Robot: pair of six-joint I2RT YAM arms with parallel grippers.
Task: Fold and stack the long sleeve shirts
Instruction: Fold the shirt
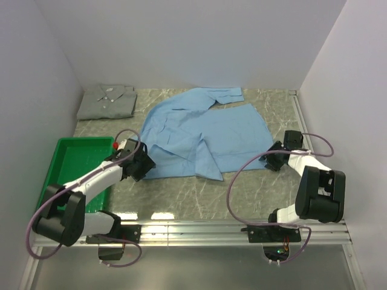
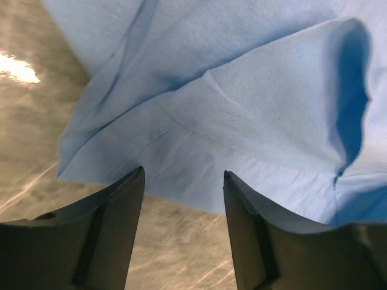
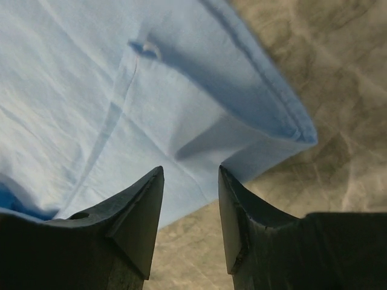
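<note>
The light blue shirt [image 1: 199, 130] lies spread and rumpled across the middle of the table. The pale grey-green shirt [image 1: 107, 101] lies folded at the far left corner. My left gripper [image 1: 147, 164] is open at the blue shirt's near left corner; in the left wrist view [image 2: 184, 175] its tips sit right at the cloth's hem [image 2: 199, 193], holding nothing. My right gripper [image 1: 271, 158] is open at the shirt's near right edge; in the right wrist view [image 3: 191, 170] its tips hover over the cloth's edge [image 3: 199, 151], empty.
A green plastic tray [image 1: 68, 157] stands at the left, beside my left arm. White walls close in the table on the left, back and right. A metal rail [image 1: 242, 226] runs along the near edge.
</note>
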